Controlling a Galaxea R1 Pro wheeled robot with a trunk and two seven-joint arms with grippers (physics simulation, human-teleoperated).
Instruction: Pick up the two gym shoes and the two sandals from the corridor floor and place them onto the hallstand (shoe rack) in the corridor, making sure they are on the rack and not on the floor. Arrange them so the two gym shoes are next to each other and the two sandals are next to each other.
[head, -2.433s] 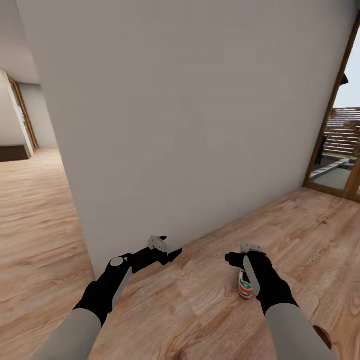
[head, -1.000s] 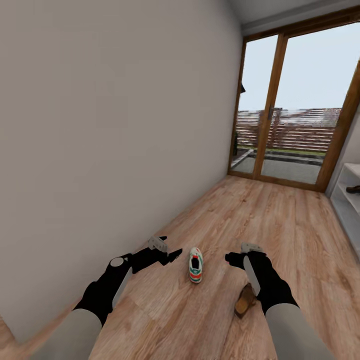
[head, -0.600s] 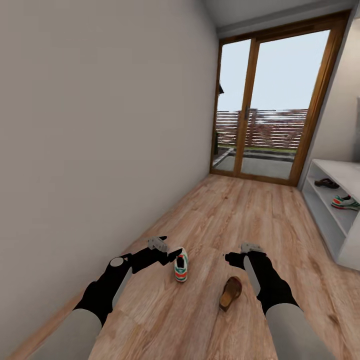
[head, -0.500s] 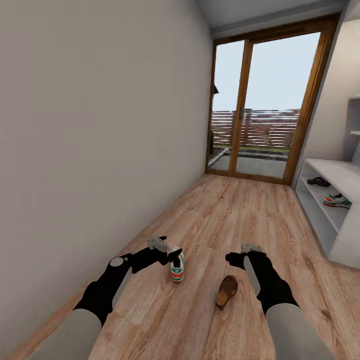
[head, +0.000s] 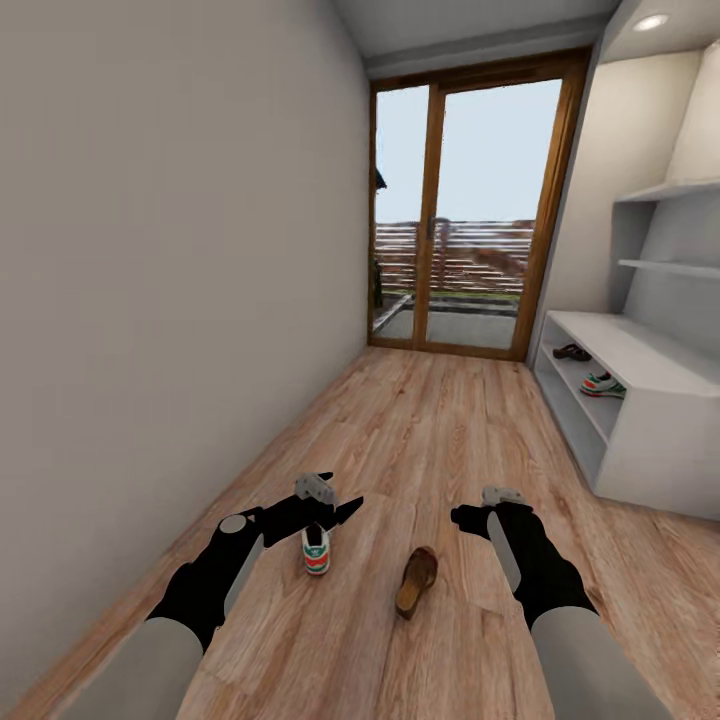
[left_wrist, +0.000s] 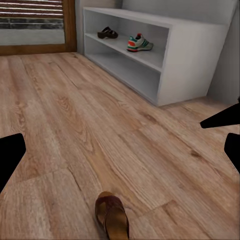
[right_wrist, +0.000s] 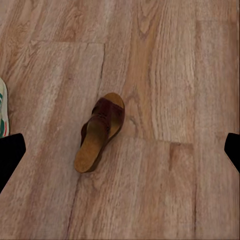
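On the corridor floor (head: 450, 430), one gym shoe (head: 316, 549) and one sandal (head: 416, 581) lie between the arms.
Left pincer (head: 345, 507) and right pincer (head: 462, 517) both hang open, empty; the second gym shoe (head: 603, 384) and second sandal (head: 572, 352) sit on the hallstand (head: 650, 440) shelf.

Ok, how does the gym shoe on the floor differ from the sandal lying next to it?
The gym shoe is white with teal and orange-red marks; the sandal is dark brown with a tan insole. The gym shoe is closed all round, while the sandal is open at the heel with a strap over the front. The gym shoe lies just below the left gripper; the sandal lies between the two arms, nearer the right gripper. Both rest on the corridor floor, not on the hallstand.
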